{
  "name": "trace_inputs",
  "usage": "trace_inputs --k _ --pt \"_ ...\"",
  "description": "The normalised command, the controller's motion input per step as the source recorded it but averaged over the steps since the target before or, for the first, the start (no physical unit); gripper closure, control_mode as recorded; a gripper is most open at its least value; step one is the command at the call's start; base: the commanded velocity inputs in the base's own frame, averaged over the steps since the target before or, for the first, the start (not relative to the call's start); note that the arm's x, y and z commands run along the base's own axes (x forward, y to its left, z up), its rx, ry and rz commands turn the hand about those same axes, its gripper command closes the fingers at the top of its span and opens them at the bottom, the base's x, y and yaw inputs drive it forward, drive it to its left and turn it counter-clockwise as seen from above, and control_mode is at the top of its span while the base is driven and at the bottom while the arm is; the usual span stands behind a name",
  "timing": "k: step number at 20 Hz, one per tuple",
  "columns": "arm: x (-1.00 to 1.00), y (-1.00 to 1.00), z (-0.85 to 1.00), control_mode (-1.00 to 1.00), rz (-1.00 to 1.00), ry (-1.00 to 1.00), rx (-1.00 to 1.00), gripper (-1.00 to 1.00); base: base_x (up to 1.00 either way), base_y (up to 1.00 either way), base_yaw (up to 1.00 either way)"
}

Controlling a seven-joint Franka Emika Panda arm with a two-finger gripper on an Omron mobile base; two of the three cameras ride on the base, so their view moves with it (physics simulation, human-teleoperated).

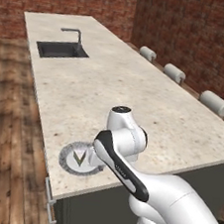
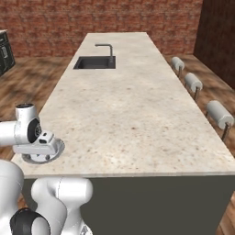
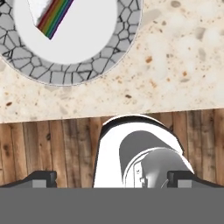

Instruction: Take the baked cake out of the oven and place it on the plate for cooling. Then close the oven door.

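Observation:
A round plate (image 3: 127, 26) with a grey cracked-stone rim sits at the near corner of the island counter (image 1: 136, 97). On it lies a wedge of cake (image 3: 50, 15), white on top with rainbow-striped layers on its side. In the left base view the plate (image 1: 65, 158) and the cake (image 1: 80, 158) show just left of my wrist. My gripper (image 3: 111, 179) hovers open above the counter's edge beside the plate, with nothing between its fingertips (image 3: 41, 178). From the right base view my hand (image 2: 43, 142) covers most of the plate (image 2: 59, 148). The oven and the oven door are out of view.
A dark sink (image 1: 62, 50) with a faucet is set into the far end of the counter (image 2: 137, 105). Three white-seated stools (image 1: 215, 103) line the counter's right side. Wooden floor lies to the left, brick walls behind.

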Motion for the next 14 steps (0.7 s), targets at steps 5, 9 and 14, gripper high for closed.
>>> trace_inputs --k 5,9,14 --pt "0.00 0.00 0.00 1.00 0.00 0.00 0.00 -1.00 -0.25 -0.02 -0.57" --pt "0.00 0.00 0.00 1.00 0.00 0.00 0.00 -1.00 -0.12 0.02 -0.81" --pt "0.00 0.00 0.00 1.00 0.00 0.00 0.00 -1.00 -0.06 0.03 -0.88"
